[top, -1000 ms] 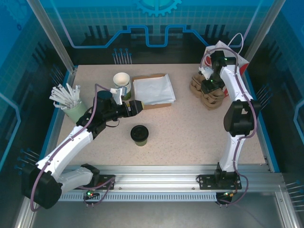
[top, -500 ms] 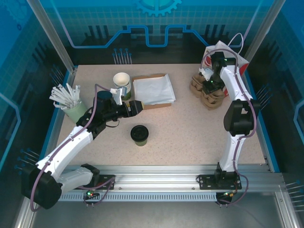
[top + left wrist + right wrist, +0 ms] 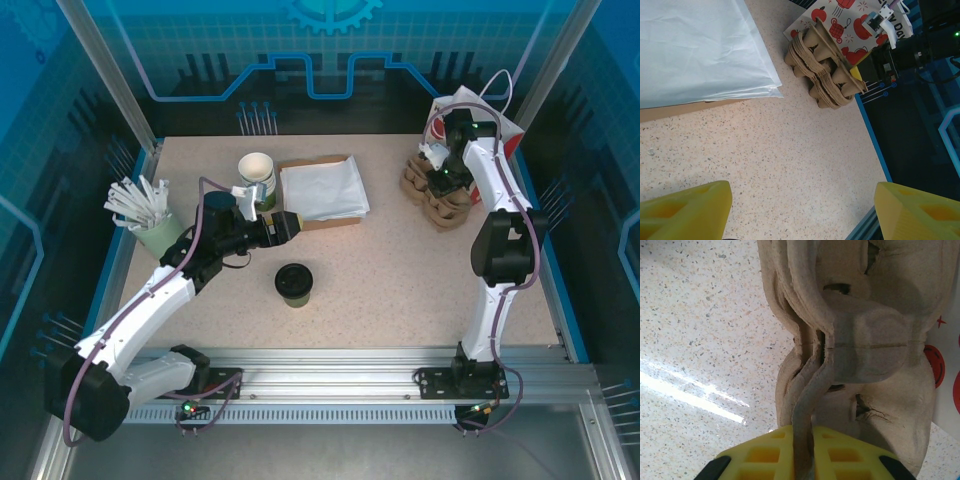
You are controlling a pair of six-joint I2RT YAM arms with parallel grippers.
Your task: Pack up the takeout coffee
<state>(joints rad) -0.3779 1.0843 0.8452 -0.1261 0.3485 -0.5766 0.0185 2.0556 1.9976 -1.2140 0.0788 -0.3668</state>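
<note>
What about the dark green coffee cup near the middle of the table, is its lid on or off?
On. From above, the round black lid covers the whole top of the dark green cup, which stands upright.

The dark green takeout coffee (image 3: pixel 293 282), black lid on, stands alone on the bench (image 3: pixel 400 285), left of the middle. Just behind it the left gripper (image 3: pixel 292 226) points right, at the near corner of a stack of white sheets (image 3: pixel 322 188) on brown card (image 3: pixel 331 222). An open cup (image 3: pixel 256 172) stands behind that wrist, and a pale mint cup (image 3: pixel 156 233) of white sticks (image 3: pixel 135 197) at the left edge. The right gripper (image 3: pixel 437 183) is down on the pulp cup trays (image 3: pixel 447 208), beside a red-and-white bag (image 3: pixel 506 136).
</note>
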